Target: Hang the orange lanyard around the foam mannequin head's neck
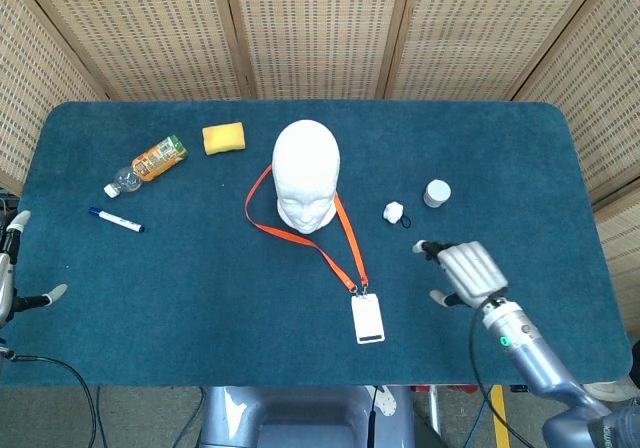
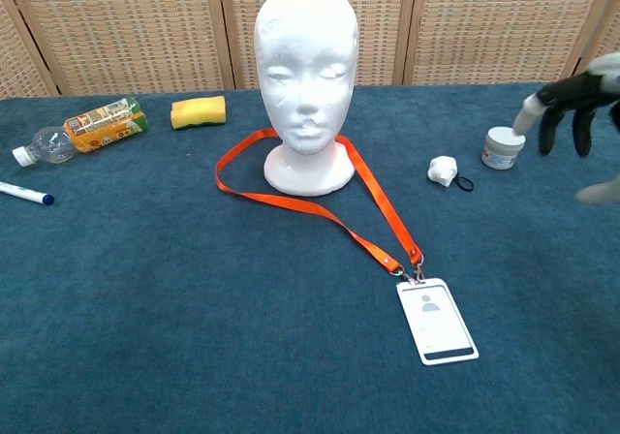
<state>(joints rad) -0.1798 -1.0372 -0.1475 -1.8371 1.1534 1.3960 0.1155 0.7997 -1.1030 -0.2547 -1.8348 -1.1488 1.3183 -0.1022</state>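
The white foam mannequin head (image 1: 306,176) (image 2: 307,76) stands upright at mid-table. The orange lanyard (image 1: 345,238) (image 2: 373,201) loops around its base, and the strap runs toward me to a white badge (image 1: 367,319) (image 2: 437,321) lying flat on the cloth. My right hand (image 1: 465,271) (image 2: 578,114) hovers right of the badge with fingers spread, holding nothing. My left hand (image 1: 12,268) shows only at the left frame edge, off the table, fingers apart and empty.
A small bottle (image 1: 148,164) (image 2: 79,129), a yellow sponge (image 1: 224,137) (image 2: 198,111) and a marker pen (image 1: 116,220) (image 2: 25,195) lie at the left. A white lump (image 1: 394,211) (image 2: 442,170) and a small jar (image 1: 436,193) (image 2: 503,147) sit right of the head.
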